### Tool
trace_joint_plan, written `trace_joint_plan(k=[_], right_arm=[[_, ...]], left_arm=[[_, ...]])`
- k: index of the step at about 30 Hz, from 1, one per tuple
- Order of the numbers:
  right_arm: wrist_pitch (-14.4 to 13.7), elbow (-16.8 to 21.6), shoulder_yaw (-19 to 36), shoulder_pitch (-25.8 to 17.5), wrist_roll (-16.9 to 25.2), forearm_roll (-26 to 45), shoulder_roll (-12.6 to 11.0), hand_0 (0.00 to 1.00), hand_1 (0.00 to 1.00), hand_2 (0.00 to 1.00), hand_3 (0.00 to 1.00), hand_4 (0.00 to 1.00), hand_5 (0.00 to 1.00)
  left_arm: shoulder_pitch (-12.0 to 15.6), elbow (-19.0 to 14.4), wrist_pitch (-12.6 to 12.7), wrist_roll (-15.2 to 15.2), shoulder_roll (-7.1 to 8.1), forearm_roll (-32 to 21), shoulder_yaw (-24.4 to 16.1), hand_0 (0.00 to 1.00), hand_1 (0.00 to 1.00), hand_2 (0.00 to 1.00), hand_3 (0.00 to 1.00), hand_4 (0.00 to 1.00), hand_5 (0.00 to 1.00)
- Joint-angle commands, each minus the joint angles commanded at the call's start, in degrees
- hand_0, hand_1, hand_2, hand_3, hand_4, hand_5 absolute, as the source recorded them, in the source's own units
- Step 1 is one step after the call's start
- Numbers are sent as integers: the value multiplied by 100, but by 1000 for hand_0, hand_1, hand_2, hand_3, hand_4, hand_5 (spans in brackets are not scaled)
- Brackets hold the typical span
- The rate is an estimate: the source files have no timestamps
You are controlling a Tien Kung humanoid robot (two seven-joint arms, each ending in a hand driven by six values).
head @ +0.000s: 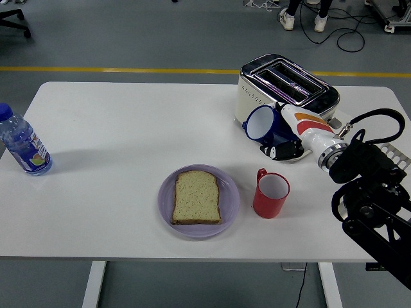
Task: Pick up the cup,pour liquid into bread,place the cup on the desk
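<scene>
Although the right arm fills the lower right of the frame, only part of its hand (292,131) shows: white and orange fingers (302,119) lie over the blue cup (262,124), black ones curl under it, and together they grasp it. The cup hangs right of centre, lifted off the bench (115,128), tipped so its mouth faces left and somewhat up. Its inside is white; whether it holds liquid cannot be made out. It covers the lower front of the toaster (282,96) behind it, so I cannot tell if the two touch.

Below it, a red cup (271,194) stands upright on the bench, handle at upper left, its white inside looking empty. Just left of that, a purple plate (230,204) carries one slice of bread (196,197), lying flat. At the left edge a water bottle (22,144) with a blue cap stands, partly cut off by the frame. At the top edge a person's shoes (302,20) are seen, the rest cropped.
</scene>
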Motion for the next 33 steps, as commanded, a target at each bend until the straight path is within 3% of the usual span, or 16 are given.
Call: trace_joint_plan(k=[13,16,26,33], right_arm=[[374,-204,-1355,1002,0,-433,22,455,453,570,582,544,2],[579,-231,-1705,1276,0,-587,33,455,453,570,582,544,2],[883,-313,-2493,1944,0,-878,30,460,459,571,584,541,2],[1263,-341,-2964,2307,0,-917,69,461,463,574,586,539,2]], left_arm=[[-11,1,0,1,-8,-24,-25,632,639,651,503,239,864],[-9,-1,0,0,-10,-36,-33,632,639,651,503,239,864],[11,1,0,2,-9,-74,-9,632,639,652,503,239,864],[14,0,1,1,-7,-89,1,632,639,652,503,239,864]])
